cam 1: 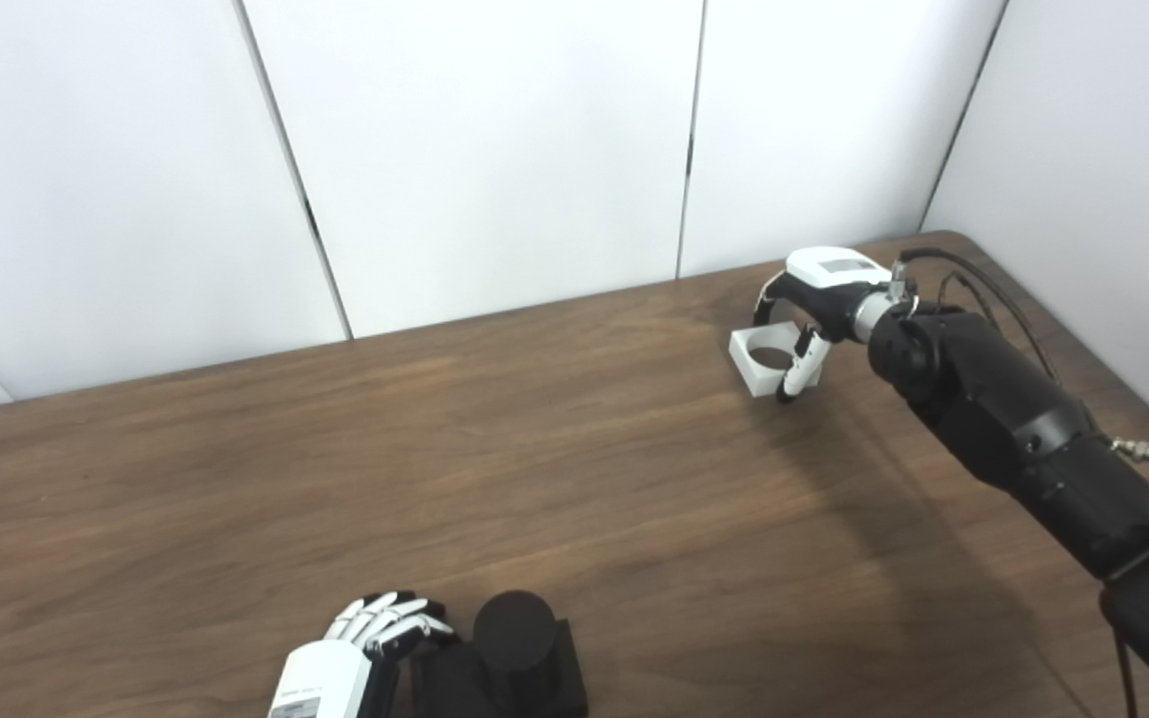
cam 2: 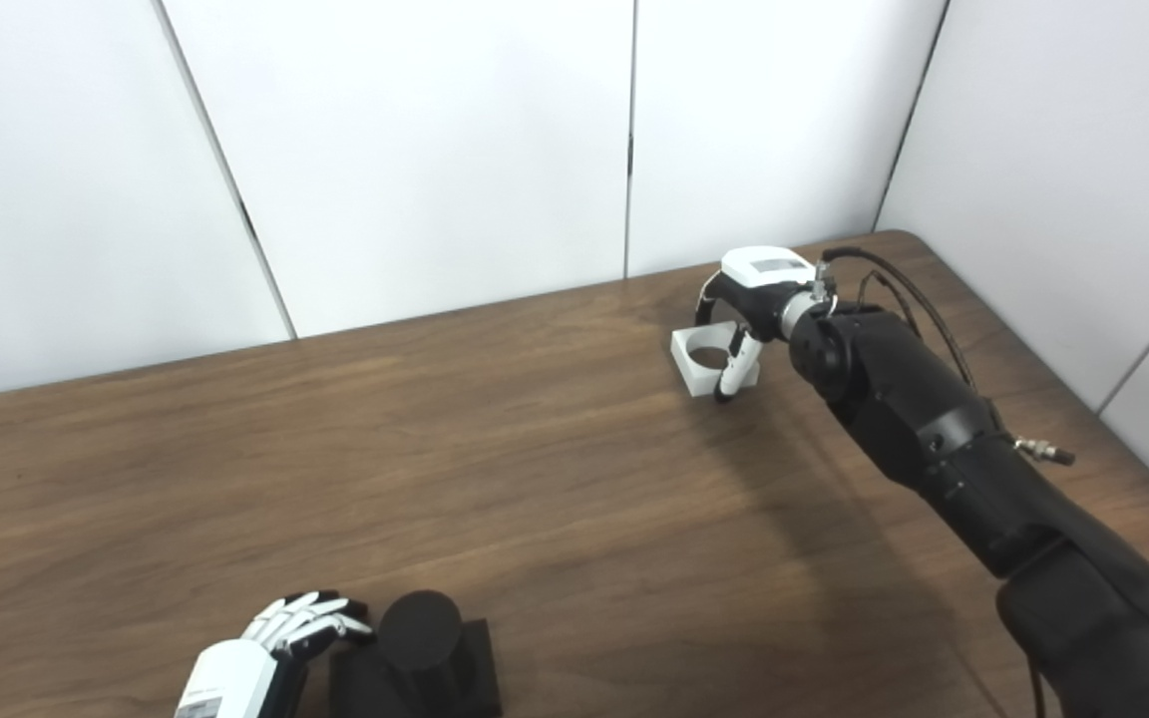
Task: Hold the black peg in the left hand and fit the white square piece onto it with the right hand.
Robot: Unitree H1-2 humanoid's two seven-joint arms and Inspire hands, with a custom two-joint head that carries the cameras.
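Closest to the camera, down at the bottom edge, the black peg (cam 1: 513, 630) stands upright on its square black base, round top facing up, which is pretty much how you'd want it if something has to drop down over it. The left hand (cam 1: 365, 648) sits right next to it on the left side, fingers (cam 1: 390, 613) curled in toward the base and looking like they touch it, but I honestly can't tell whether it has a real grip or is just resting against it, since the bottom of the view cuts things off. My guess is it's there to keep the peg from tipping or sliding once the other part comes down. Then there's a long stretch of bare brown counter (cam 1: 335, 479) with nothing on it. Way over at the far right corner, well apart from the peg, is the white square piece (cam 2: 709, 361), lying flat with its round hole facing up. The right hand (cam 2: 749, 299) is arched over it, thumb down on the near side and the other fingers wrapped behind the far side, so it's closed around the piece. It looks to me like the piece is still resting on the counter rather than lifted, so the carry across hasn't started.
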